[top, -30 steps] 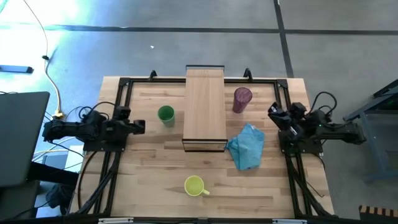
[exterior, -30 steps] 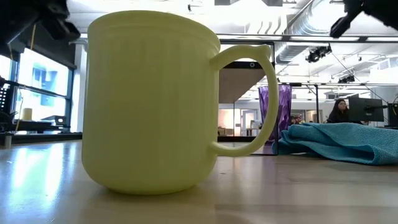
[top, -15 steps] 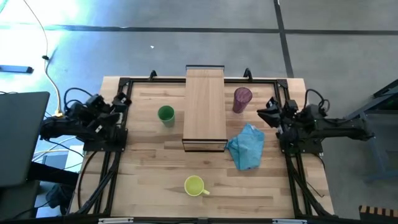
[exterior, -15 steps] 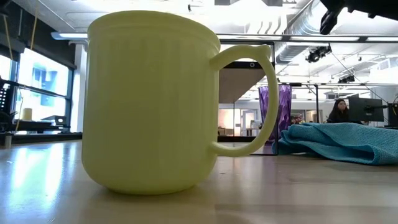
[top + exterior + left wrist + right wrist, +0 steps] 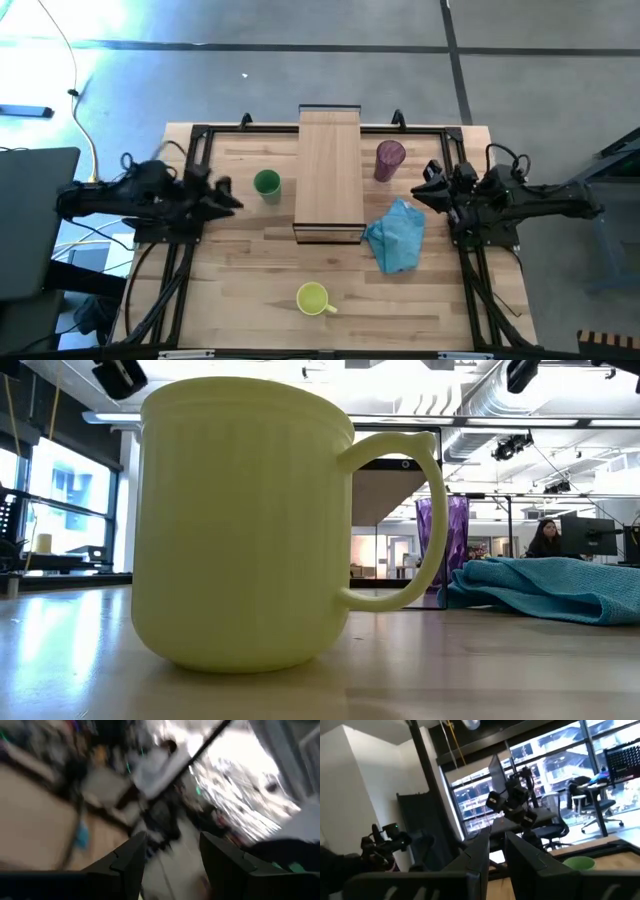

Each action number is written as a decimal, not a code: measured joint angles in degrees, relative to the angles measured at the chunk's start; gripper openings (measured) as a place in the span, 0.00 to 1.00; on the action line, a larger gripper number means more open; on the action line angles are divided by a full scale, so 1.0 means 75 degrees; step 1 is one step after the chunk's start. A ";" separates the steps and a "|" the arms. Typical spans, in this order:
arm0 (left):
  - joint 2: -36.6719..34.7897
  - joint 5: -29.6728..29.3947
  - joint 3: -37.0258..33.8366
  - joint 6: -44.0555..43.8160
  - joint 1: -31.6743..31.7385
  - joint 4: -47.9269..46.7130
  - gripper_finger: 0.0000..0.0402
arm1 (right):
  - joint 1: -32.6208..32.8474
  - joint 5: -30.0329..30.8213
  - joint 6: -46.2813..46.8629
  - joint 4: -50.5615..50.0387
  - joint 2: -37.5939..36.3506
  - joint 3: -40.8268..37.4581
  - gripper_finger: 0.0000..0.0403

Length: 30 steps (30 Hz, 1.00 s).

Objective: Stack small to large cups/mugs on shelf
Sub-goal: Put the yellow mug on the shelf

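From overhead I see the shelf [image 5: 329,172] lying lengthwise down the middle of the tabletop [image 5: 250,290], with nothing on it. The small green cup [image 5: 266,183] stands upright just left of the shelf, not touching it. The purple tumbler [image 5: 389,159] stands upright just right of the shelf, near its far end. The yellow mug [image 5: 313,298] sits well apart from both, near the front edge of the tabletop, its handle pointing right; in the low view it fills most of the picture (the tumbler peeks out behind the handle). A blue cloth [image 5: 397,236] lies crumpled beside the shelf's near right corner.

My left claw [image 5: 226,195] hangs at the left side of the tabletop, pointing toward the green cup and well above it, not touching. Its wrist camera shows its two fingers [image 5: 125,862] spread apart with nothing between them, so it is released. My right claw [image 5: 420,190] hangs at the right side, between the tumbler and the cloth and clear of both. Its fingers [image 5: 479,855] stand close together with a narrow gap, grasping nothing.
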 joint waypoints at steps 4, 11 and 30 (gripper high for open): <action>0.1020 0.0645 -0.0004 -0.0321 -0.0423 0.0080 0.43 | -0.0005 0.0044 -0.0009 -0.0016 0.0223 0.0028 0.13; 0.2387 0.0702 -0.0007 -0.0059 -0.1144 0.2370 0.43 | -0.0020 0.0182 -0.0004 -0.0017 0.0330 0.0028 0.13; 0.4329 0.1725 0.1857 -0.0128 -0.1986 0.2715 0.43 | -0.0018 0.0041 -0.0114 -0.0454 0.0667 0.0028 0.13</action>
